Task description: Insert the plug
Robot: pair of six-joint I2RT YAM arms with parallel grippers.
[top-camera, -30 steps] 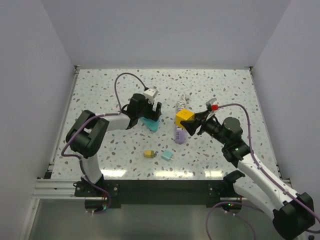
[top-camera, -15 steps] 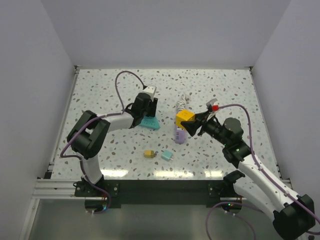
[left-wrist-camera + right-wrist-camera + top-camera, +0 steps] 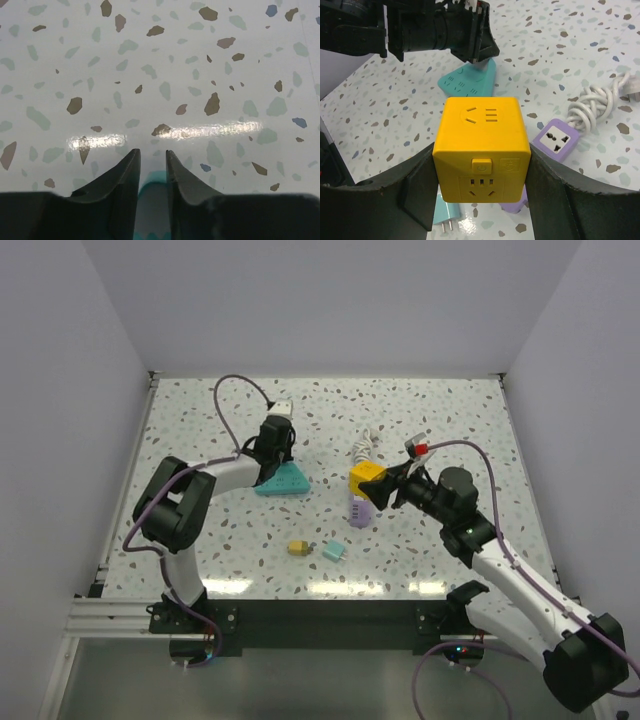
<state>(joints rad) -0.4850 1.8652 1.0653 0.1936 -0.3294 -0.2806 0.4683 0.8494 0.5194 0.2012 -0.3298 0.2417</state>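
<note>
the yellow cube socket point(image 3: 480, 150) is held tight between the two fingers of the right gripper point(image 3: 377, 485), up above the purple power strip point(image 3: 554, 140) and its white cord point(image 3: 600, 102). the left gripper point(image 3: 152, 167) is pinched almost shut. a bit of the teal triangle socket point(image 3: 283, 481) is seen between its fingers, so that socket is taken to be gripped at a corner.

the small teal plug point(image 3: 334, 552) is lying loose on the table point(image 3: 200, 420), near the front edge. it is just beside a small yellow-brown plug point(image 3: 298, 548) and well apart from both grippers. no plug has been put in yet.

the teal plug is judged to be light, hard and smooth, so it could be slid or flipped by a bump. its metal pins should not be squeezed. it is best taken by the flat sides of its plastic body, with the pins left free. a firm pinch is needed, since a push back will be felt when the pins go into the holes.
</note>
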